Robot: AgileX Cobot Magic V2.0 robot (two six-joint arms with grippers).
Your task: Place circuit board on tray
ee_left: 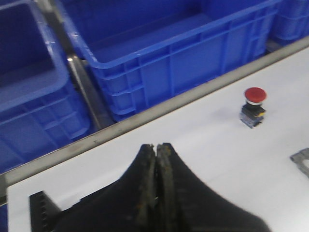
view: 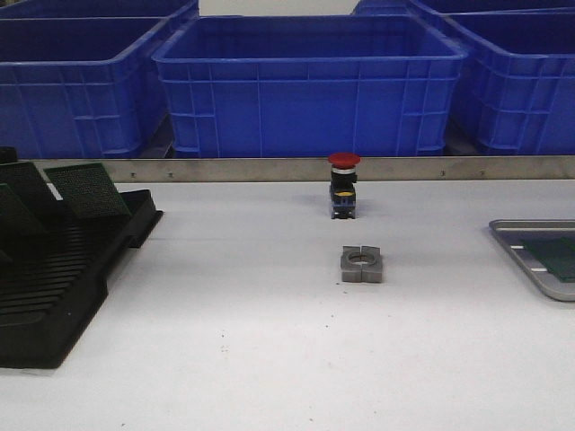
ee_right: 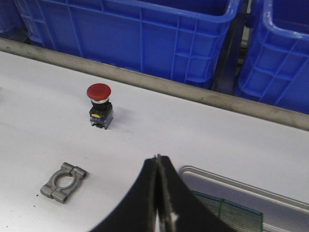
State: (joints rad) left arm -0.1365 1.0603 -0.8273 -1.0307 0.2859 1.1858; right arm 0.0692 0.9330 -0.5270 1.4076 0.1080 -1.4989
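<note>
The grey metal tray [view: 539, 260] lies at the table's right edge with a green circuit board [view: 559, 258] flat on its floor. It also shows in the right wrist view [ee_right: 227, 182] with the board [ee_right: 231, 211]. At least three more green boards [view: 85, 189] stand in the black slotted rack [view: 54, 269] at the left. My left gripper [ee_left: 157, 146] is shut and empty above the rack's corner [ee_left: 41, 208]. My right gripper [ee_right: 157, 157] is shut and empty, high above the table. Neither arm shows in the front view.
A red-capped push button [view: 343, 184] stands mid-table, with a grey metal clamp block [view: 362, 264] in front of it. Big blue crates [view: 305, 81] line the back behind a metal rail [view: 269, 168].
</note>
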